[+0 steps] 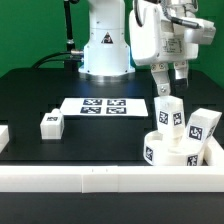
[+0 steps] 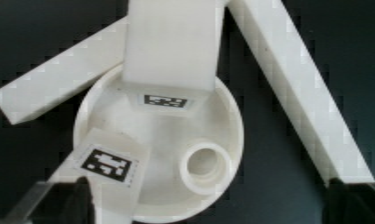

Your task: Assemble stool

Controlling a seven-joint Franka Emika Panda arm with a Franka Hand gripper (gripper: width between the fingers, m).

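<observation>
The round white seat (image 1: 168,152) lies at the front right, in the corner of the white rail. One white leg (image 1: 168,113) stands upright on it. A second leg (image 1: 202,127) stands on the seat too, at its right side in the exterior view. A third leg (image 1: 52,123) lies alone at the exterior view's left. My gripper (image 1: 168,86) hangs just above the upright leg, open and empty. In the wrist view the seat (image 2: 175,140), one of its holes (image 2: 205,160) and the upright leg (image 2: 173,50) lie between my dark fingers (image 2: 59,202), which stand wide apart.
The marker board (image 1: 104,105) lies flat in the middle of the black table. A long white rail (image 1: 100,180) runs along the front edge and turns up the right side (image 2: 294,90). The robot base (image 1: 103,45) stands behind.
</observation>
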